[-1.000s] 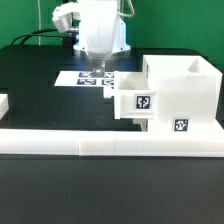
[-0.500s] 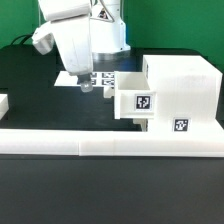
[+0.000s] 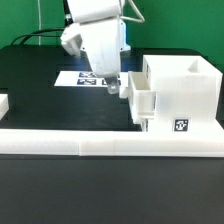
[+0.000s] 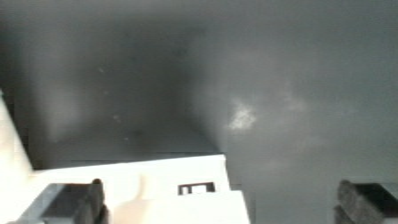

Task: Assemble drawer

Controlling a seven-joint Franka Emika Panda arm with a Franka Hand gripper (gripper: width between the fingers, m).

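Note:
The drawer's large white shell (image 3: 186, 92) stands on the exterior view's right. A lower tray with a square tag (image 3: 180, 126) sits in its base. An upper open-top tray (image 3: 146, 102) sticks out of the shell toward the exterior view's left. My gripper (image 3: 113, 89) hangs low right beside that tray's outer end. In the wrist view my gripper (image 4: 222, 203) is open, with both dark fingers (image 4: 75, 203) wide apart. A white tray part (image 4: 151, 190) lies between them, close to one finger. Whether a finger touches it is unclear.
The long low white border wall (image 3: 100, 145) runs along the front. The marker board (image 3: 78, 78) lies on the black table behind my arm. A small white piece (image 3: 3, 103) shows at the exterior view's left edge.
My arm swung from the exterior view's left toward the shell. The upper tray shifted toward the shell, and its front tag no longer shows.

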